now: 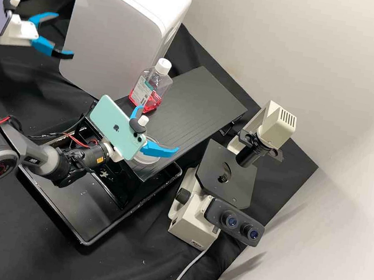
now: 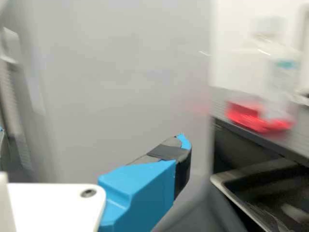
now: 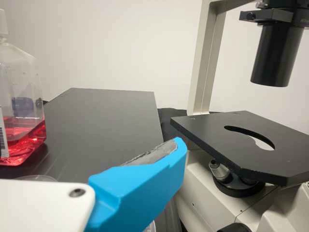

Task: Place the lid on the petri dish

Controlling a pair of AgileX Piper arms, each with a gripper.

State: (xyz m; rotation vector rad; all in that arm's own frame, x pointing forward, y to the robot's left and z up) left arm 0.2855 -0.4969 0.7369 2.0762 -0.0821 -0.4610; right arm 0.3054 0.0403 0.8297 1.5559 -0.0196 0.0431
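the right pincer (image 1: pixel 156 130) hangs open, its blue fingers spread wide, just above a small round clear petri dish (image 1: pixel 149 156) at the near edge of a black ridged platform (image 1: pixel 203 100). nothing looks clamped between the fingers. i cannot tell whether the lid already sits on the dish, so the placing may be finished with only the retreat left, or not yet made. farther back on the platform stands a flask of red medium (image 1: pixel 150 88), and a microscope (image 1: pixel 217 187) stands beside the platform. the left pincer (image 1: pixel 63 35) is open and empty, raised beside a white rounded box (image 1: pixel 120 25), well apart from the dish.
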